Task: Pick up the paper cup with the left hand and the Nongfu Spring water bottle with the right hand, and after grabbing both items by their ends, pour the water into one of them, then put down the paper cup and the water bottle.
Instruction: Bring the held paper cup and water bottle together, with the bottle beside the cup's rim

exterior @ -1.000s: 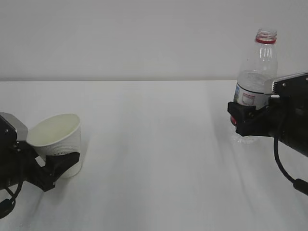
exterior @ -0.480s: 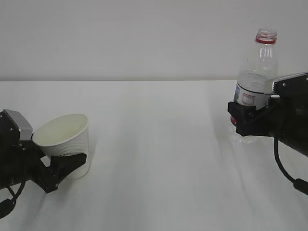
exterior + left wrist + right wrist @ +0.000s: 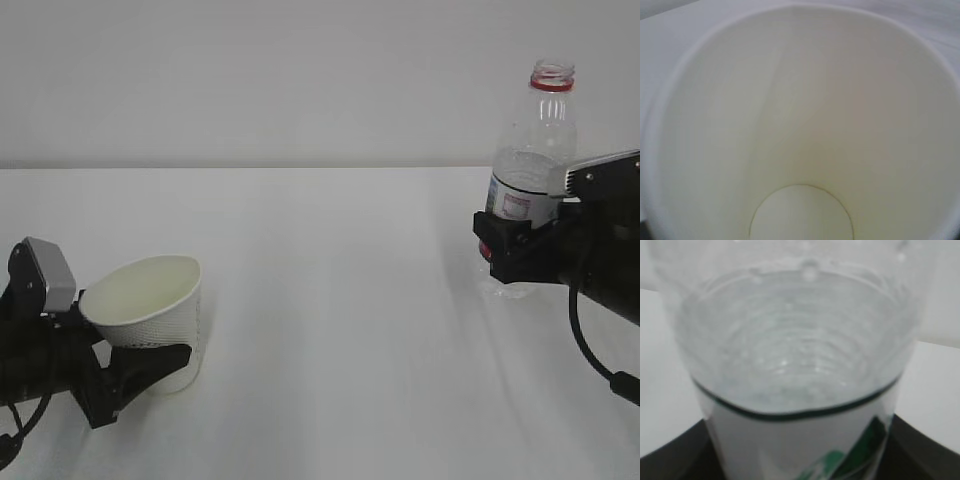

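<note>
The white paper cup [image 3: 148, 305] sits in my left gripper [image 3: 160, 362], low at the left of the exterior view, tilted with its mouth up and toward the left. The left gripper is shut on the cup's lower part; one black finger [image 3: 150, 365] shows in front. The left wrist view looks straight into the cup [image 3: 800, 100], cream inside and dry. At the right, the Nongfu Spring water bottle [image 3: 540, 130] stands upright and uncapped, my right gripper [image 3: 505, 245] shut on its labelled lower body. Water [image 3: 790, 355] fills the bottle [image 3: 800, 440] partway.
The white table [image 3: 330, 280] stretches between the two arms, with a plain pale wall behind it. A black cable [image 3: 595, 355] hangs from the right arm. Whether the bottle's base touches the table I cannot tell.
My left gripper has carried the paper cup to the right and slightly lower in the view. The right gripper and the bottle have not moved.
</note>
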`<state>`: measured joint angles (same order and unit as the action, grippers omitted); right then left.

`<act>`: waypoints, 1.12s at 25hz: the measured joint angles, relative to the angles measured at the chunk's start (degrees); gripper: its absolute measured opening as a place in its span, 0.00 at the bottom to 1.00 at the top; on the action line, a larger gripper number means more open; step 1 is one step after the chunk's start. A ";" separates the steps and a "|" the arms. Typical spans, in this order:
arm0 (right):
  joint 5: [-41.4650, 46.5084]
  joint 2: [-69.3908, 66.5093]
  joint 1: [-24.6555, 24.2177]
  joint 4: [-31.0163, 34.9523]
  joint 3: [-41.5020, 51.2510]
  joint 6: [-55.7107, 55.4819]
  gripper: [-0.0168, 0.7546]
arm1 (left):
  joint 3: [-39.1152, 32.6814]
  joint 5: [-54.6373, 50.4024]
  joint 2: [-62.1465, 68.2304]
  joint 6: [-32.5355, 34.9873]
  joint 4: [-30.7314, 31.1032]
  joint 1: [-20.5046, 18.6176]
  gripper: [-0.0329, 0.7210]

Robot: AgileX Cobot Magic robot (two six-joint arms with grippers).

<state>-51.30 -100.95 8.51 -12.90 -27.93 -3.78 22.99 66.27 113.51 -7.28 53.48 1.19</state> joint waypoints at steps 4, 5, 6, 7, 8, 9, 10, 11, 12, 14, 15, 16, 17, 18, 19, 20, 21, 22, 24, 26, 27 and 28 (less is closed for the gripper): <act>0.00 0.00 0.00 0.00 0.00 0.12 0.70 | 0.00 0.00 0.00 -0.08 -0.01 0.00 0.75; 0.00 0.00 0.00 0.00 0.00 0.12 0.70 | 0.00 0.00 0.00 -0.08 0.03 0.00 0.75; 0.00 0.00 0.00 0.00 0.00 0.12 0.70 | 0.00 0.00 0.00 -0.08 0.12 0.00 0.75; 0.00 0.00 0.00 0.00 0.00 0.12 0.70 | 0.00 0.00 0.00 -0.08 0.23 0.00 0.75; 0.00 0.00 0.00 0.00 0.00 0.12 0.70 | 0.00 0.00 0.00 -0.08 0.34 0.00 0.75; 0.00 0.00 0.00 0.00 0.00 0.12 0.70 | 0.00 0.00 0.00 -0.08 0.60 0.00 0.75; 0.00 0.00 0.00 0.00 0.00 0.12 0.70 | 0.00 0.00 0.00 -0.08 1.20 0.00 0.75; 0.00 0.00 0.00 0.00 0.00 0.12 0.70 | 0.00 0.00 0.00 -0.08 1.49 0.00 0.75; 0.00 0.00 0.00 0.00 0.00 0.12 0.70 | 0.00 0.00 0.00 -0.08 1.87 0.00 0.75; 0.00 0.00 0.00 0.00 0.00 0.12 0.70 | 0.09 0.00 0.00 -0.08 1.99 0.72 0.75; 0.00 0.00 0.00 0.00 0.00 0.21 0.70 | 0.34 -0.09 0.00 -0.08 2.13 1.42 0.75; 0.00 0.00 0.00 0.00 0.00 0.21 0.70 | 0.66 -0.09 0.00 -0.08 2.13 2.30 0.75; 0.00 0.00 0.00 0.00 0.00 0.24 0.70 | 1.08 -0.09 0.00 -0.08 2.13 3.11 0.75; 0.00 0.00 0.00 0.00 0.00 0.35 0.70 | 1.25 -0.09 0.00 -0.08 1.81 4.12 0.75; 0.00 0.00 0.00 0.00 0.00 0.35 0.70 | 1.61 -0.09 0.00 -0.08 1.22 5.14 0.75; 0.00 0.00 0.00 0.00 0.00 0.35 0.70 | 1.75 -0.09 0.00 -0.08 0.50 5.97 0.75; 0.00 0.00 0.00 0.00 0.00 0.35 0.70 | 1.89 -0.09 0.00 -0.08 -0.74 6.91 0.75; 0.00 0.00 0.00 0.00 0.00 0.35 0.70 | 1.89 -0.09 0.00 -0.08 -2.16 7.79 0.75; 0.00 0.00 0.00 0.00 0.00 0.37 0.70 | 1.89 -0.09 0.00 -0.08 -4.81 9.23 0.75; 0.00 0.00 0.00 0.00 0.00 0.37 0.70 | 1.89 -0.09 0.00 -0.08 -6.83 10.64 0.75; 0.00 0.00 0.00 0.00 0.00 0.37 0.70 | 1.89 -0.09 0.00 -0.08 -7.53 11.14 0.75; 0.00 0.00 0.00 0.00 0.00 0.37 0.70 | 1.89 -0.09 0.00 -0.08 -8.18 11.62 0.75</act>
<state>-51.30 -100.95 8.51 -12.90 -27.93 -3.41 24.87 66.17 113.51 -7.36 45.30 12.81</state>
